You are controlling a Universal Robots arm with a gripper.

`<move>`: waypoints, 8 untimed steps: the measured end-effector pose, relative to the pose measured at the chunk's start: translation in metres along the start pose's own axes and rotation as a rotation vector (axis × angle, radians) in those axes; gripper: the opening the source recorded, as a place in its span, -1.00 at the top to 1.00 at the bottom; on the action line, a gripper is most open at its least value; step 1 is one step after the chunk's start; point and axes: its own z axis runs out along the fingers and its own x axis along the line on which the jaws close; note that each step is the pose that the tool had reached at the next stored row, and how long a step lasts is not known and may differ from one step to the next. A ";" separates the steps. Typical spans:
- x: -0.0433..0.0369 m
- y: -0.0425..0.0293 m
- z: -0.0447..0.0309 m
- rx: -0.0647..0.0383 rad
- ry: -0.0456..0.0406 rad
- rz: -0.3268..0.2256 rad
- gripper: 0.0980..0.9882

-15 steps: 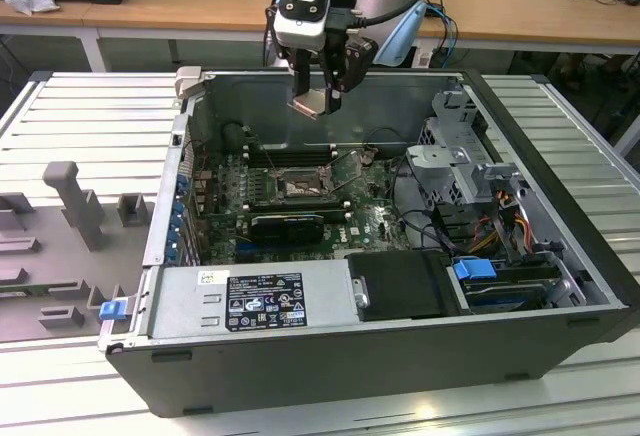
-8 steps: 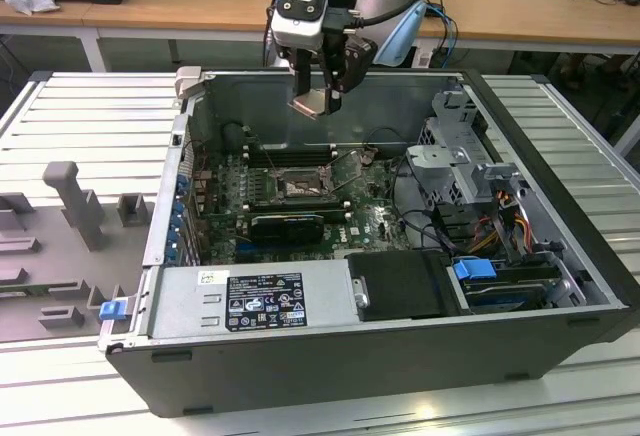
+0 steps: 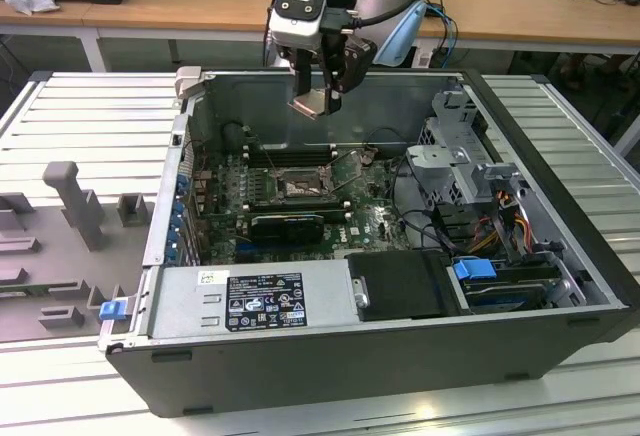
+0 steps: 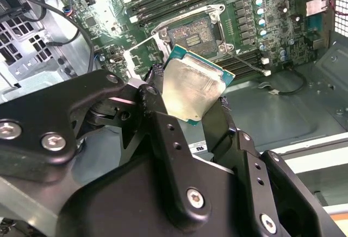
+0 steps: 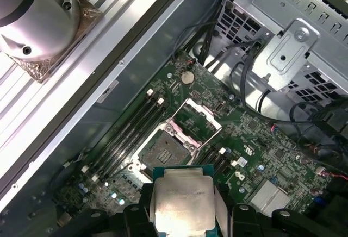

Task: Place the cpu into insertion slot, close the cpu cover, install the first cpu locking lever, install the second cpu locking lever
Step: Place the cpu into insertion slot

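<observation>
My gripper (image 3: 316, 91) hangs above the open computer case, shut on the cpu (image 3: 309, 105), a pale silvery square chip with a green edge. In both wrist views the black fingers (image 4: 156, 98) clamp the cpu (image 4: 193, 87) by two opposite sides (image 5: 182, 201). Below it on the motherboard lies the insertion slot (image 3: 300, 188), its dark centre bare (image 5: 166, 151) and its metal rim showing (image 4: 194, 33). The cpu cover (image 5: 196, 120) stands swung open beside the slot. The chip is well above the slot and apart from it.
Memory slots (image 3: 285, 154) run along the slot's far side, and a long black card (image 3: 288, 224) lies on its near side. A metal drive cage (image 3: 455, 156) with cables fills the exterior view's right. The power supply (image 3: 260, 298) sits at the front. A grey fixture tray (image 3: 60, 246) lies outside the case.
</observation>
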 end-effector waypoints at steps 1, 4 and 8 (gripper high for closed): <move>0.0000 0.0000 0.0000 0.000 -0.0003 0.004 0.03; 0.0000 0.0000 0.0000 0.000 -0.0014 0.017 0.03; 0.0000 0.0000 0.0000 0.000 -0.0027 0.032 0.03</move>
